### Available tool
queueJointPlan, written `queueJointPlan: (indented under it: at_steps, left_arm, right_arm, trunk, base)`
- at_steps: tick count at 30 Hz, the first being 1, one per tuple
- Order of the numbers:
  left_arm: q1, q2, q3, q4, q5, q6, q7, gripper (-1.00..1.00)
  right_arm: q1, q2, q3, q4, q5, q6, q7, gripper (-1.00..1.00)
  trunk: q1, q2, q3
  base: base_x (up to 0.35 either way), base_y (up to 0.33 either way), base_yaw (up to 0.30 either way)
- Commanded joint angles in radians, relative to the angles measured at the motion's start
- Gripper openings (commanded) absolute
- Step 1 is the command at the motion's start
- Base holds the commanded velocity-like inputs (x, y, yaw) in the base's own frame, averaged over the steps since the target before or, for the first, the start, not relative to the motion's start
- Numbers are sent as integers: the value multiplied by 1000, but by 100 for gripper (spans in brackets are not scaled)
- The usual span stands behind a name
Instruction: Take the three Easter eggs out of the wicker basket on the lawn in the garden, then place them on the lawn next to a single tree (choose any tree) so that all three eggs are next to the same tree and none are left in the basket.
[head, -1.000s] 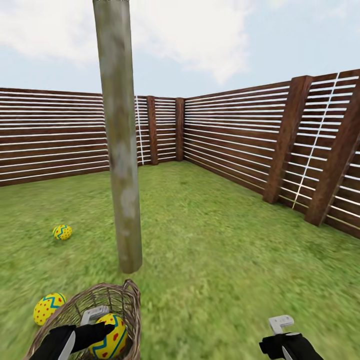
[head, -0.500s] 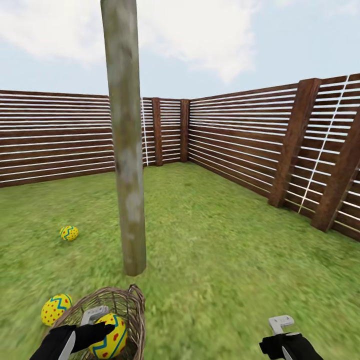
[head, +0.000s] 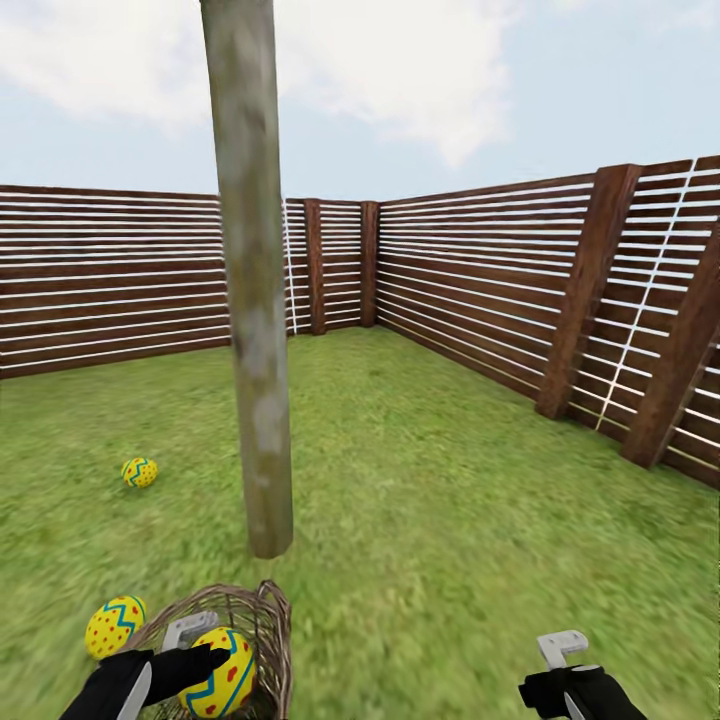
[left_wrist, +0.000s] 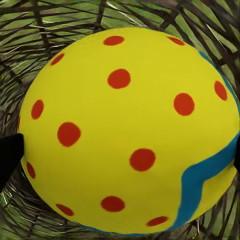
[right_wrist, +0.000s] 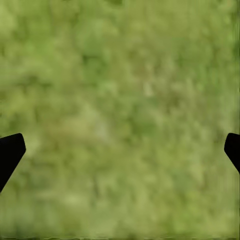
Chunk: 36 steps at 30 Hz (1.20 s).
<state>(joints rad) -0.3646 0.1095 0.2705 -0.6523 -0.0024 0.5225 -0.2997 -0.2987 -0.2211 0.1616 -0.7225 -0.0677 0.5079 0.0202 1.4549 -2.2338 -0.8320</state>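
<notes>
Left gripper (head: 205, 655) has its fingers closed onto the last egg (head: 218, 673), which sits inside the wicker basket (head: 268, 630) just in front of the tree (head: 255, 330). In the left wrist view that egg (left_wrist: 127, 130) sits squarely between both fingertips (left_wrist: 9, 155), with basket weave behind it.

Change over the last 1 s: the whole head view has shifted; tree, fence (head: 480, 290) and lawn (head: 450, 530) all slid together, so that's camera or base motion, not the objects. Gripper and held egg keep the same spot in frame; no lift yet.

2 eggs are already out on the lawn: 1 just beside the basket (head: 115, 626), 1 further off left of the trunk (head: 139, 472). The far one may be a stretch for "next to" the tree.

Right gripper (head: 565, 665) is spread wide and empty, hovering over bare grass (right_wrist: 120, 120).

Next, as I read it: lift the egg clear of the rim and set it down by the trunk.
</notes>
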Motion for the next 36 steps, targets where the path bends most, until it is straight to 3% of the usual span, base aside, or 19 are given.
queueJointPlan:
  at_steps: [1, 32, 36]
  left_arm:
    - [0, -1, 4, -1, 0, 7, -6, -100]
    - [-1, -16, 6, -1, 1, 5, -6, -100]
    - [0, -16, 6, -1, 0, 5, -6, -100]
  right_arm:
    - [0, -1, 4, -2, -7, 5, -2, 100]
    - [0, -1, 6, -3, -7, 4, 1, 100]
    - [0, -1, 35, -2, -7, 4, -4, 100]
  trunk:
    - [-4, 7, 2]
    - [-123, 224, 99]
    - [-139, 252, 112]
  base:
    - [-216, 79, 0]
    - [-28, -22, 0]
    - [0, 0, 177]
